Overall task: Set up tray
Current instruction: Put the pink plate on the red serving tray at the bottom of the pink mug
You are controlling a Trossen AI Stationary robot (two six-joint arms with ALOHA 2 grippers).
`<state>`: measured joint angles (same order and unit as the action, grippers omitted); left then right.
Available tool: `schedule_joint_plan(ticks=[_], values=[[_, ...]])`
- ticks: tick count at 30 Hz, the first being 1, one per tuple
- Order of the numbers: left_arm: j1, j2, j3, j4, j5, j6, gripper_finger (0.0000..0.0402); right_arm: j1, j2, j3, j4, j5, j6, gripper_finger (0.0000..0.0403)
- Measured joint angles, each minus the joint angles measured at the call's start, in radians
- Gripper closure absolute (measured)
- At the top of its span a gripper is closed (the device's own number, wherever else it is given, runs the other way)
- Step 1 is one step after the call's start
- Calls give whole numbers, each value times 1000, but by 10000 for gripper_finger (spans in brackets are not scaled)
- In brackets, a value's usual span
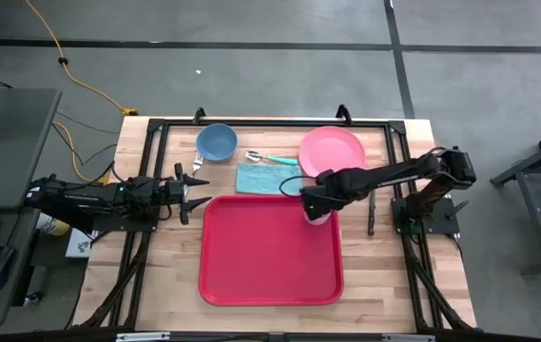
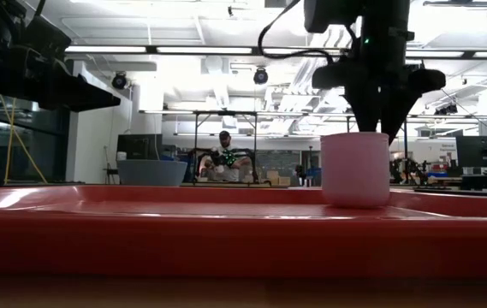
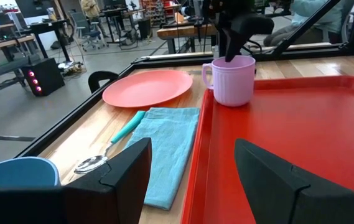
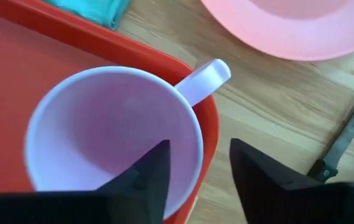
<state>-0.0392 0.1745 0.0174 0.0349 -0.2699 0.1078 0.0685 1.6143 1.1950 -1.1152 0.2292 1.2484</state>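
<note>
High view: wooden table; right fingers straddle mug rim on tray; left fingers spread, empty.

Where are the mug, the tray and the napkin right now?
mug [image 3: 234, 81], left wrist view, on its ribbed side wall.
tray [image 1: 265, 258], high view, on its bare red floor.
napkin [image 1: 259, 179], high view, on the middle of the cloth.

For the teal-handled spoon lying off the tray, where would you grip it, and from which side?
Grip the spoon by its teal handle, coming straight down from above. It lies flat on the table, so only a top approach fits fingers around it. The handle sits beside the teal napkin, so straddle it crosswise without catching the cloth. The steel bowl end near the blue bowl is wider and looks slippery.
</note>
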Motion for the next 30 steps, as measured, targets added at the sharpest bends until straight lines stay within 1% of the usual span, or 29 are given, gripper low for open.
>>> schedule_joint_plan(ticks=[4, 7, 9, 12, 17, 19, 24, 28, 30], values=[[0, 0, 0, 0, 0, 0, 140, 0, -71, 0, 0, 3, 0, 216], [0, 0, 0, 0, 0, 0, 140, 0, -136, 0, -1, 16, -2, 199], [0, 0, 0, 0, 0, -1, 140, 0, -180, 0, -1, 46, -5, 193], [0, 0, 0, 0, 0, -1, 140, -3, -252, 0, -33, 154, 4, 190], [0, 0, 0, 0, 0, -9, 140, -58, -390, 0, -179, 366, 85, 191], [0, 0, 0, 0, 0, -10, 140, -85, -451, 0, -232, 420, 92, 190], [0, 0, 0, 0, 0, -14, 140, -180, -596, 0, -329, 457, 98, 185], [0, 0, 0, 0, 0, -14, 140, -257, -674, -2, -343, 472, 101, 185], [0, 0, 0, 0, 0, -14, 140, -294, -719, -48, -307, 471, 109, 185]])
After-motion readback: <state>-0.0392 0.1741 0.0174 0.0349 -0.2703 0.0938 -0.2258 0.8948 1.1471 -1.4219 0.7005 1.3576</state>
